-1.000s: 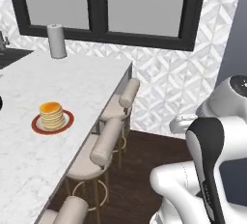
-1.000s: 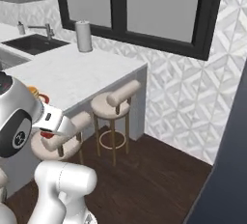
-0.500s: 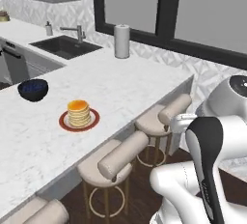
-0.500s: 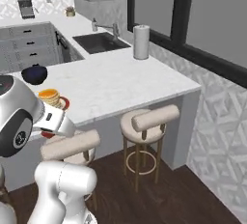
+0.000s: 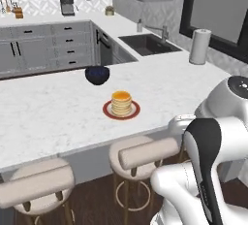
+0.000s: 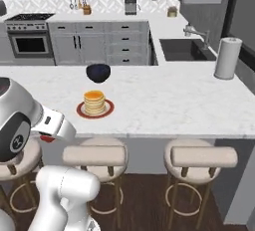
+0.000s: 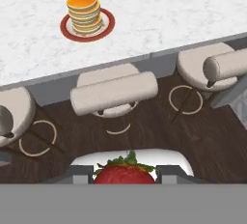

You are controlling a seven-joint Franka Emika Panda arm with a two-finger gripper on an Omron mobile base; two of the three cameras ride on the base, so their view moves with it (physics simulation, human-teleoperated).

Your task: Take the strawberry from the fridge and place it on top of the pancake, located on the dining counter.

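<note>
You see the red strawberry (image 7: pixel 125 173) with green leaves held in the jaws, and the pancake (image 5: pixel 121 103) at the upper left of the hand view.

dining counter (image 5: pixel 58 107), red plate (image 5: pixel 107 111), bowl (image 5: pixel 97 74)

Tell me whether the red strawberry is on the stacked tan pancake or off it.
Off. The red strawberry sits clamped in the gripper, above the floor, while the stacked tan pancake stands bare on its red plate.
</note>
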